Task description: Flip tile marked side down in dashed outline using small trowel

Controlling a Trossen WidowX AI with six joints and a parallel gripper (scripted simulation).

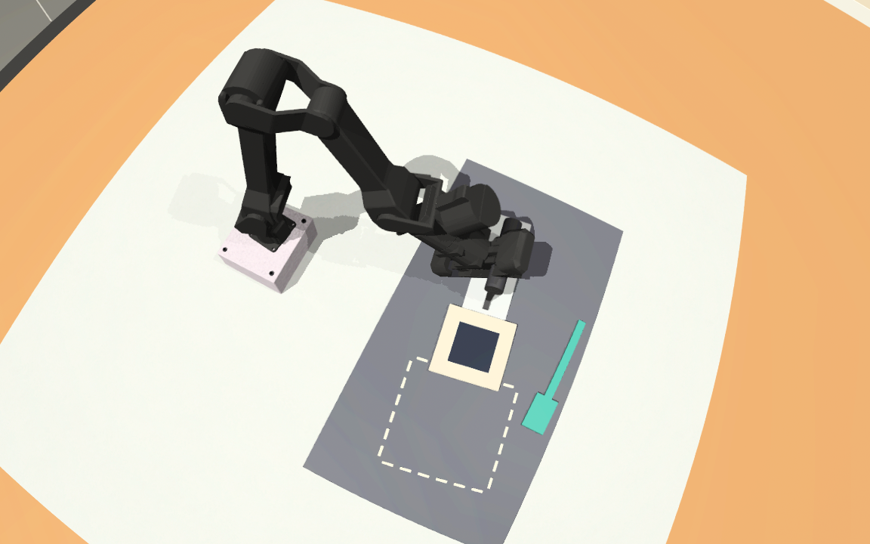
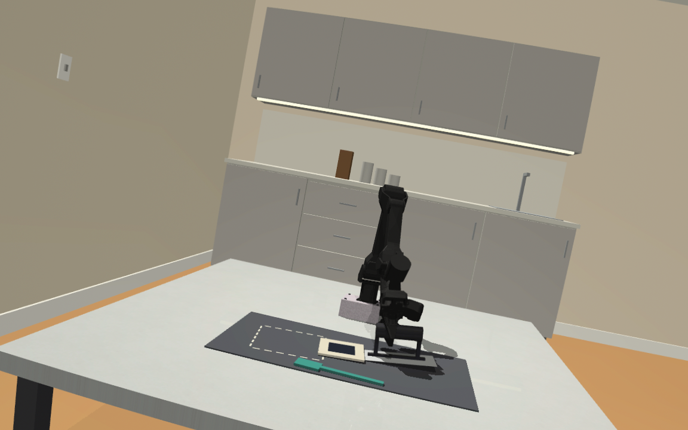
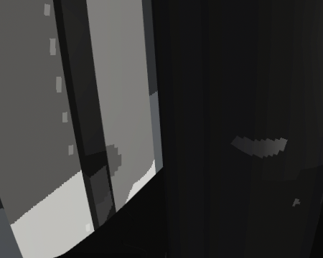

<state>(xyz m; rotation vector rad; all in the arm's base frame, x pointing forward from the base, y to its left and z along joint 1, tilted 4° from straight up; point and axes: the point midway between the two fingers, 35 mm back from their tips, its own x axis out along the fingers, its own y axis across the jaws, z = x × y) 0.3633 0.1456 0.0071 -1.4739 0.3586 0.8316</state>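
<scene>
The square tile [image 1: 473, 347] [image 2: 341, 349] lies flat on the mat, dark marked square up, overlapping one edge of the dashed outline [image 1: 384, 427] [image 2: 282, 355]. My gripper [image 1: 503, 255] [image 2: 395, 332] is shut on the black bar handle of the trowel. The trowel's pale flat blade [image 1: 500, 304] [image 2: 427, 362] [image 3: 122, 72] is low over the mat, its front edge at the tile's near side. Whether it reaches under the tile is hidden. In the wrist view the handle fills the right side. The fingers are largely hidden by arm and handle.
The grey mat [image 1: 559, 270] [image 2: 453, 382] lies on the white table [image 1: 154, 372] [image 2: 122, 347]. A flat teal tool with a square head [image 1: 539, 412] [image 2: 308, 364] lies beside the outline, its long handle running past the tile. The arm's pink base [image 1: 248, 260] [image 2: 352, 310] stands off the mat.
</scene>
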